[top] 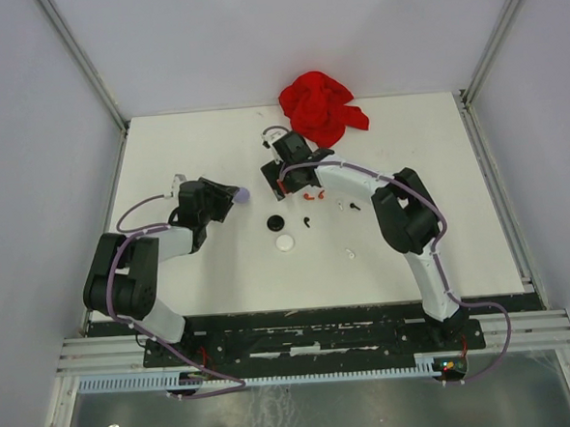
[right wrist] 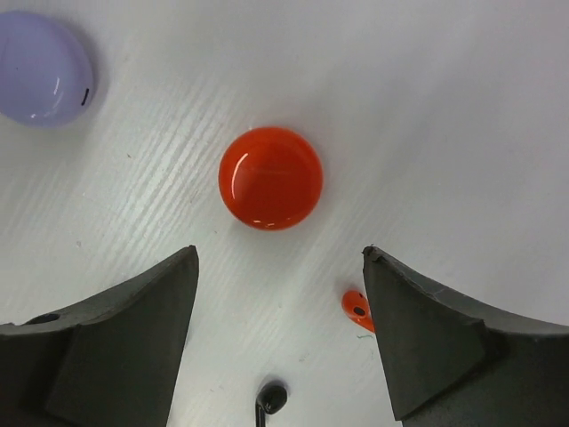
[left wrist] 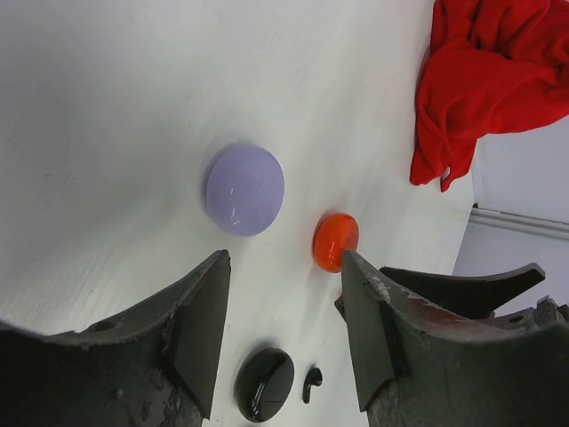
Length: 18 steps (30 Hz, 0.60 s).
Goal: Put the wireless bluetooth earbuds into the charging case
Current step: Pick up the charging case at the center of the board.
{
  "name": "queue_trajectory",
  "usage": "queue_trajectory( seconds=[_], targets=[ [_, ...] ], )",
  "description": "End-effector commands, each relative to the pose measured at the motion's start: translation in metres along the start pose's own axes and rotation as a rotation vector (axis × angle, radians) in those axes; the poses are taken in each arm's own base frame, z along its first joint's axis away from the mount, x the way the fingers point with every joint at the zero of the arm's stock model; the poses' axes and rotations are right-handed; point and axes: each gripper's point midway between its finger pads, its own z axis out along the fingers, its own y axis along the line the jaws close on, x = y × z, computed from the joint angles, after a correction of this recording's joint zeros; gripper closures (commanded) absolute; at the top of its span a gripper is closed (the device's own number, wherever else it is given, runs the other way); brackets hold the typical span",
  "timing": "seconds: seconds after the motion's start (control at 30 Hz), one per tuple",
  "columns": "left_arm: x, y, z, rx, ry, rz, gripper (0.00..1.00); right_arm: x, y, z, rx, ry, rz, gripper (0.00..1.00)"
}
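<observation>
A tiny red plastic earbud (right wrist: 356, 309) lies beside the wide-apart right claw (right wrist: 280, 258), near a shiny round red case (right wrist: 270, 177). The left claw (left wrist: 284, 262) gapes empty too.

White table (top: 442, 243) w/ red cloth (top: 322, 107), 4 round discs (top: 276, 222), tiny earbuds (top: 308, 222) nr middle

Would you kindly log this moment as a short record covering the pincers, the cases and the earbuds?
Left pincer: open, empty, facing the lilac case
Right pincer: open, empty, over the red case
Other cases: black case, white case
Loose earbuds: red earbud beside the right pincer's finger; black earbud near the black case
Cloth: red cloth at the table's far edge
Status: visible earbuds lie on the table, outside the cases
</observation>
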Motion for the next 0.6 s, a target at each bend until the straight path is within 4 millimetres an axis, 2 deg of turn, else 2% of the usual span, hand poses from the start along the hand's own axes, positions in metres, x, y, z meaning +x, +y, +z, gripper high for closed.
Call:
queue_trajectory(
  seconds=[0.0,0.33,0.57],
  targets=[
    [-0.011,-0.034,-0.008,0.11,-0.02,0.049,0.41,-0.019,0.009,0.007,-0.03,-0.041,-0.006,0.17],
    [-0.015,-0.041,-0.013,0.128,-0.025,0.058,0.41,-0.024,0.017,0.023,-0.036,-0.038,-0.014,0.18],
    [-0.015,-0.042,-0.013,0.131,-0.021,0.053,0.41,-0.022,0.018,0.031,-0.032,-0.029,-0.02,0.21]
  ],
)
